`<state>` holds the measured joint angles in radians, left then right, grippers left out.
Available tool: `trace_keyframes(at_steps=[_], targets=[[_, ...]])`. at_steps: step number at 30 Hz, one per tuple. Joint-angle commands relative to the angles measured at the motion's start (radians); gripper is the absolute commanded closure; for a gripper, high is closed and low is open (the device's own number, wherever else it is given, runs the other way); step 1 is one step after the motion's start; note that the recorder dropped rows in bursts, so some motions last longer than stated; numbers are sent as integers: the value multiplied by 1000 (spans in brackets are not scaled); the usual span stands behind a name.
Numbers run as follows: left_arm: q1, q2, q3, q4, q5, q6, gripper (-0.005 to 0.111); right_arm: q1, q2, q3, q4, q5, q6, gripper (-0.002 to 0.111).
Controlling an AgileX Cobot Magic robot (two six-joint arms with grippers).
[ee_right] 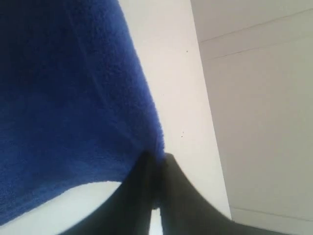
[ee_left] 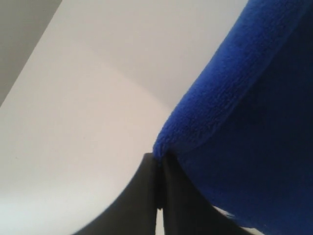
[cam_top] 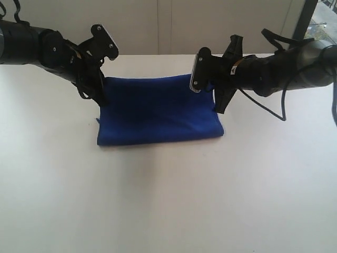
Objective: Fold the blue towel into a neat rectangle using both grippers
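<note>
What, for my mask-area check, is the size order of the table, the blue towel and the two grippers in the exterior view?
1. table, fills most of the view
2. blue towel
3. left gripper and right gripper: about alike, so not ranked

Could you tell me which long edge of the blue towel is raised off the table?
The far edge of the deep blue microfibre towel: the black left tool and right tool pinch its corners, whereas the near edge lies on the white table.
</note>
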<state>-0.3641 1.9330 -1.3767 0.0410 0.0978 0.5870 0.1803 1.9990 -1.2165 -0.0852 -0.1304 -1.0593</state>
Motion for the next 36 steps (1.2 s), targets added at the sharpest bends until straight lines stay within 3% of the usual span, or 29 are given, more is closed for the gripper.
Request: trace_keyframes(at_steps=[1, 7, 12, 16, 20, 25, 27, 30, 36], targets=[[3, 0, -5, -11, 0, -8, 96, -9, -1, -6, 3, -21, -8, 87], [3, 0, -5, -11, 0, -8, 67, -9, -1, -6, 3, -37, -8, 73], [3, 0, -5, -11, 2, -8, 63, -9, -1, -6, 6, -37, -8, 71], [3, 0, -5, -11, 17, -8, 63, -9, -1, -6, 8, -30, 103, 72], [3, 0, -5, -11, 111, -68, 68, -9, -24, -6, 8, 40, 307, 81], [3, 0, -5, -73, 262, -146, 98, -9, -103, -12, 8, 312, 656, 107], [3, 0, -11, -135, 295, -146, 107, -9, -110, -33, 10, 402, 730, 108], [3, 0, -49, -289, 359, -146, 107, -9, -97, -127, 57, 635, 785, 108], [3, 8, -75, -374, 430, -151, 107, -9, -29, -237, 228, 743, 713, 108]])
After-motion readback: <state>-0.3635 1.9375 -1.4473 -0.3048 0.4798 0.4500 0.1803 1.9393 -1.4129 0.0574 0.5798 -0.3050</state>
